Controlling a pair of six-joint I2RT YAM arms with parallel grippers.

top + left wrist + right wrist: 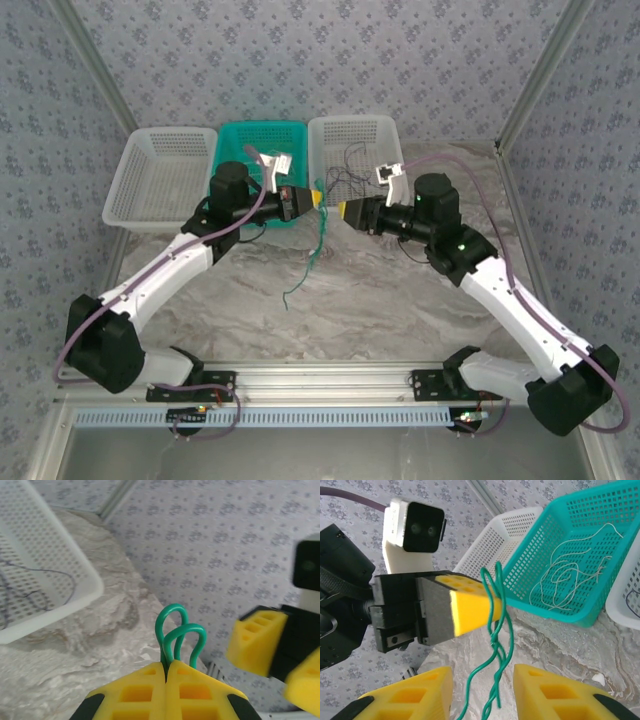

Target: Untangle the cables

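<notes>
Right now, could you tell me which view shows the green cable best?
The right wrist view: the green cable hangs twisted from the left fingers, down between the open right fingers. In the left wrist view two loops poke above those shut fingers; in the top view, a thin strand trailing toward the table.

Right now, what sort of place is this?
Probably a robot lab test cell: patterned panels enclose a marble-look table, and the left arm and right arm are mounted on a metal rail at its near edge.
</notes>
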